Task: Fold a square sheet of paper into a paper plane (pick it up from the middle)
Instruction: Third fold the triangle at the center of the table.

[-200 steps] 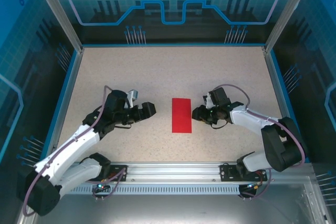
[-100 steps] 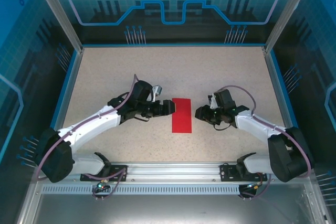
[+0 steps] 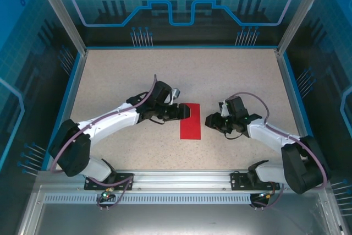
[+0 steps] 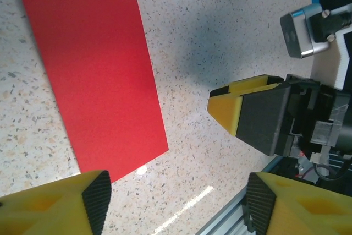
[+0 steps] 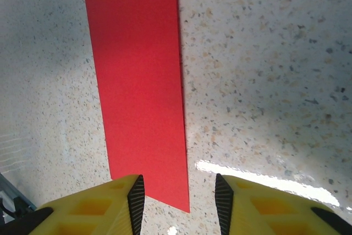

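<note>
The red sheet of paper [image 3: 191, 120] lies flat mid-table as a narrow upright rectangle, not in the shape of a paper plane. My left gripper [image 3: 184, 112] is at its upper left corner, jaws open, well above the table. In the left wrist view the paper [image 4: 93, 75] lies ahead of the left gripper [image 4: 176, 202], one fingertip [image 4: 98, 199] at its near edge. My right gripper [image 3: 210, 120] hovers just right of the sheet, open and holding nothing. In the right wrist view the paper [image 5: 137, 81] runs away from the right gripper [image 5: 179, 205], its near corner between the fingers.
The speckled table [image 3: 137, 75] is walled by blue rails [image 3: 69, 103] at left, right and back. An aluminium rail [image 3: 181, 179] carries the arm bases at the near edge. The right arm's finger [image 4: 253, 111] shows close by in the left wrist view.
My left arm has swung right, from well clear of the sheet to its upper left corner, and its jaws have narrowed somewhat. The right gripper has barely shifted. The paper has not moved.
</note>
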